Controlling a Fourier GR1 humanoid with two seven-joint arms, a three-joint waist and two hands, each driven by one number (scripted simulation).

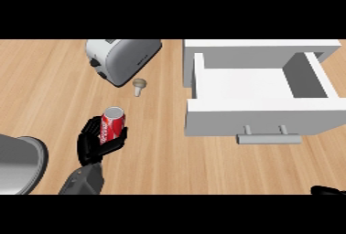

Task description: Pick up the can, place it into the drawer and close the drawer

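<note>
Can [113,124] — one only, red with a silver top — stood left of centre in the frame, held in the left hand [94,141], whose black fingers and thumb were curled round its lower body. Whether its base touched the wood or hung just above could not be told.

Light wooden counter [175,160] filled the whole view, its grain running up and down the frame; no wall or floor showed.

One white drawer [260,98] sat pulled open at the upper right, its pale inside bare to view, with a single grey bar handle [268,135] on its front panel facing the lower edge. It lay well apart from the can, with open wood between them.

One toaster [123,58], silver with a dark end, lay at the upper centre-left, above the can. Just beside its lower right corner was one small beige, mushroom-shaped object [139,85] — too small to name with certainty. One large rounded grey metal object [19,163] filled the lower left corner, cut by the frame's edge, near the left forearm [82,180].

Of the right hand [329,190], only a dark tip showed at the lower right corner; whether its fingers were spread or curled could not be told.
</note>
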